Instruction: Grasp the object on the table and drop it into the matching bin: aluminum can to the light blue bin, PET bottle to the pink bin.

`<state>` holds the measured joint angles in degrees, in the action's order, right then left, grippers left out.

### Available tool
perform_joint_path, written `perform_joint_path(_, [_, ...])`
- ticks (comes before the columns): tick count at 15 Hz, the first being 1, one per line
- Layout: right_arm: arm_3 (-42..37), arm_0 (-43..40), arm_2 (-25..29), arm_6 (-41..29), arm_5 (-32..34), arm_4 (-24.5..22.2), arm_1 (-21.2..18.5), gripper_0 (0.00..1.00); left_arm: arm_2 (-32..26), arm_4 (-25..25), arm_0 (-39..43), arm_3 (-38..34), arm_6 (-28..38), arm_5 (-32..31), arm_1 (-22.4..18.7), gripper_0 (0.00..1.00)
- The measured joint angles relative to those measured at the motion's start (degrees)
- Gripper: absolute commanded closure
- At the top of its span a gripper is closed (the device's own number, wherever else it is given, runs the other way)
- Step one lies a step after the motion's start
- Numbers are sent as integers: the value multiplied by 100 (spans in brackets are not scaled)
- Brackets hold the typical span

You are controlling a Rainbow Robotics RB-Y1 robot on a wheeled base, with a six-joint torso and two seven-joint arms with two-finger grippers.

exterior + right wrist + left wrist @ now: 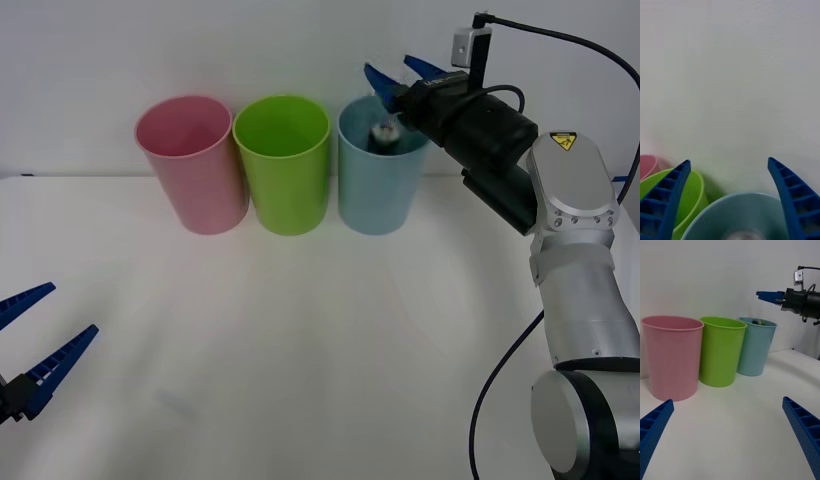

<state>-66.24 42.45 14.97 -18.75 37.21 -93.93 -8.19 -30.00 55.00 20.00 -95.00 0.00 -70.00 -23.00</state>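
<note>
Your left gripper [35, 345] is raised well above the near left corner of the wide matte white table [300, 350], its blue ribbed fingers spread apart and holding nothing; it is well apart from the bins.

At the far edge of the table, against the pale wall [250, 50], you have three tall tapered plastic bins in a row. Leftmost is the pink bin [192, 165]. Just beside it stands the lime green bin [283, 165]. Next comes the light blue bin [380, 170]. All three stand upright; neighbouring rims sit very close, and contact between them cannot be confirmed.

The small dark aluminum can [384, 133] with its shiny silver top is inside the mouth of the light blue bin, just below the rim. Its label marks are too small to read.

Your right gripper [402, 84] is held above the light blue bin's far rim, directly over the can. Its blue ribbed fingers [793, 195] stand wide apart and hold nothing. In the left wrist view the same gripper [769, 296] is level, above and apart from the bin.
</note>
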Motion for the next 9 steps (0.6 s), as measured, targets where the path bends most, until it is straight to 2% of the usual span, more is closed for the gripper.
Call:
perform_joint_path(5, [-1,-10,40,38,195,4,-86,0,0,0,0,0,0,0,0,0])
perform_joint_path(9, [-118,-139,210,38,668,5,-192,0,0,0,0,0,0,0,0,0])
